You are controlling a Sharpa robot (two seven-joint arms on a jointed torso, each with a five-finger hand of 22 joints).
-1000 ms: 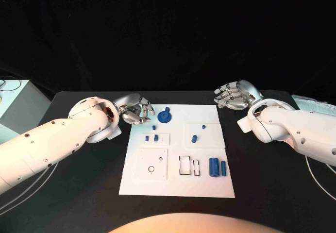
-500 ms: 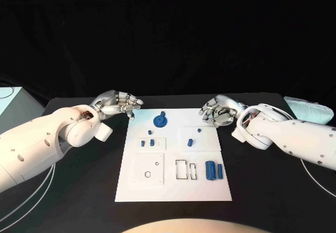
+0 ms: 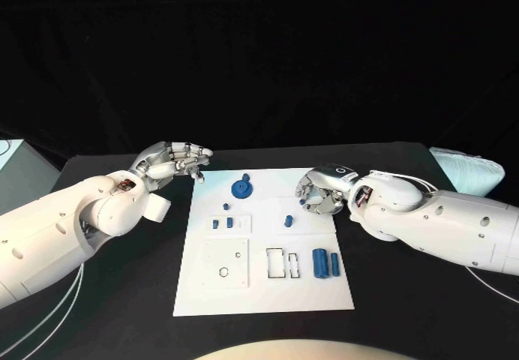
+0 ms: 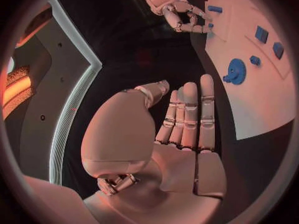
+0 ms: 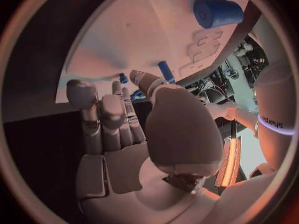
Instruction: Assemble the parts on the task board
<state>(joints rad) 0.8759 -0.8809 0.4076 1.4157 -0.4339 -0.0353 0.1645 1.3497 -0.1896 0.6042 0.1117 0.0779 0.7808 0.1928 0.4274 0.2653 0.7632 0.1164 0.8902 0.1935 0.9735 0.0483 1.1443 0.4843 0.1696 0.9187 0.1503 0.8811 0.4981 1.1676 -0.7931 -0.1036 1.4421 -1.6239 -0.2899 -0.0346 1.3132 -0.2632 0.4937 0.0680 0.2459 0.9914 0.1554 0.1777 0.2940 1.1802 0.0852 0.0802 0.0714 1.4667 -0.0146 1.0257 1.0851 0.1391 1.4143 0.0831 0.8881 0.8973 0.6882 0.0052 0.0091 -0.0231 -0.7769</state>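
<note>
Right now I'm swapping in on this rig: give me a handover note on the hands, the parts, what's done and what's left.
Left hand: holds nothing, fingers apart, beside the task board's far left corner.
Right hand: holds nothing, fingers curled loosely, over the board's right edge near the small peg.
Parts: blue gear at the far end, two small blocks left, two cylinders right.
Done: cannot tell.
Left: picking up and seating the parts.

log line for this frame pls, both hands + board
left hand: empty, off board's far left corner | right hand: empty, over board's right edge | task board: blue gear far end, parts unassembled
</note>
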